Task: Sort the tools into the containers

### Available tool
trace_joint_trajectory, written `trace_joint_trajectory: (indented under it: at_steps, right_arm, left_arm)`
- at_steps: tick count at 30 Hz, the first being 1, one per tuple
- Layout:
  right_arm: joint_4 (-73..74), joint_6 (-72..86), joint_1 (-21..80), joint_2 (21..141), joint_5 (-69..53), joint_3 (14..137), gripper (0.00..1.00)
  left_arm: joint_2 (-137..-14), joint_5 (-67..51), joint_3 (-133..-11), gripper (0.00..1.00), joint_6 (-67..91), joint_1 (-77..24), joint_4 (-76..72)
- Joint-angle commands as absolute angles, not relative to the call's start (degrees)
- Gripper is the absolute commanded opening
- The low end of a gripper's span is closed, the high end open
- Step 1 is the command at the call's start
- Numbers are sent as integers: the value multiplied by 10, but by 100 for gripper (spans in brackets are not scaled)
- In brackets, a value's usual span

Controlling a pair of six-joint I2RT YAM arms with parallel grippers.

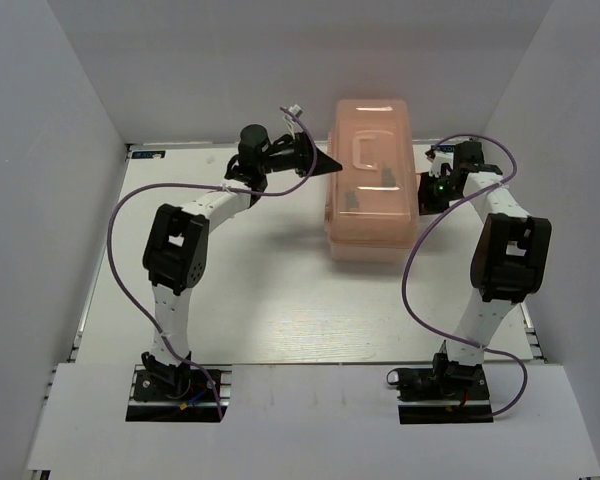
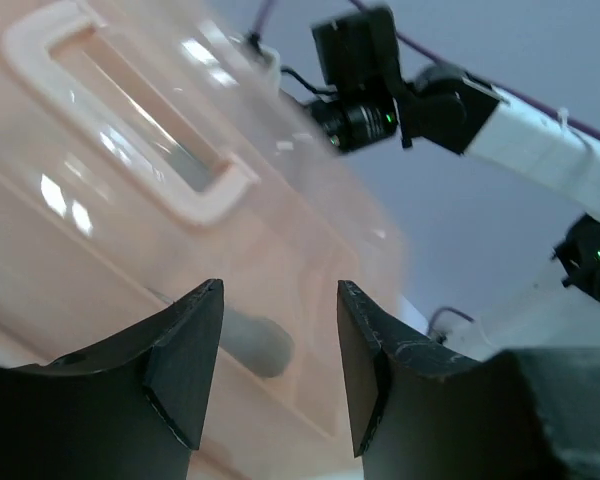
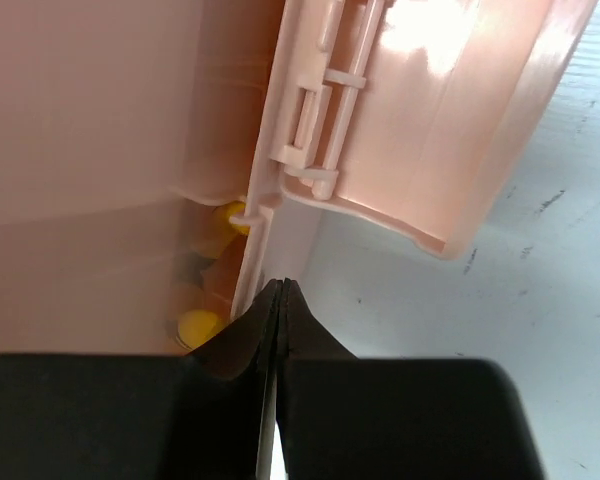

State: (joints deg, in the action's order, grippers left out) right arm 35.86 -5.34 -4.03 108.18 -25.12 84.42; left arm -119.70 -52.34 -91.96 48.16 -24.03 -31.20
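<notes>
Nearest you, both arm bases sit bolted at the edge of the white counter (image 1: 280,310), and a purple cable (image 1: 113,250) loops off each arm. Beyond them the arms reach to either side of the salmon-pink toolbox (image 1: 370,215). It stands at the far middle of the counter with its lid down and the moulded handle (image 1: 372,150) on top.

Your left fingers (image 1: 322,164) point at the box's left side, high up near the lid. The left wrist view shows them apart with nothing between them, the box wall just beyond their tips.

Your right fingers (image 3: 280,300) are pressed together and empty. Their tip sits close against the seam on the box's right side, below a latch (image 3: 310,120); you cannot tell whether they touch the plastic.

Through the translucent wall there you see two yellow tool ends (image 3: 198,325) inside the box, and from the left side a blurred grey shape (image 2: 260,345). Which compartment they lie in is not clear.
</notes>
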Motion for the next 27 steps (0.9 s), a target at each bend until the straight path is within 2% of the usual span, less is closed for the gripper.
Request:
trace_joint_trajectory:
  at_steps: [1, 6, 10, 12, 15, 17, 18, 19, 20, 23, 27]
  right_arm:
    - [349, -35, -35, 1085, -308, 848, 0]
    - [349, -39, -41, 1085, -303, 843, 0]
    - [345, -45, -47, 1078, -292, 839, 0]
    - [342, -49, -52, 1067, -284, 834, 0]
    - [333, -60, -58, 1043, -260, 824, 0]
    - [330, -66, -60, 1034, -242, 817, 0]
    - [322, -73, -62, 1017, -230, 814, 4]
    - [316, -76, -61, 1012, -225, 806, 14]
    - [310, -77, -62, 1004, -225, 802, 17]
    - [301, -83, -58, 1003, -239, 809, 23]
    - [311, -72, -55, 1025, -272, 845, 23]
  left_arm:
    - [-1194, -598, -943, 59, 501, -258, -313]
    - [-1134, -584, -922, 65, 483, -258, -306]
    - [-1071, -549, -876, 75, 454, -246, -282]
    - [-1026, -517, -850, 78, 390, -240, -202]
    - [-978, -380, -839, 82, 262, -240, -38]
    - [-964, -285, -805, 83, 239, -240, -5]
    - [-964, -261, -794, 83, 230, -240, 4]
    - [-964, -221, -785, 83, 223, -240, 21]
    - [-964, -208, -772, 83, 218, -240, 21]
    - [-997, -200, -757, 83, 218, -240, 20]
    - [-1043, -219, -757, 83, 213, -253, 20]
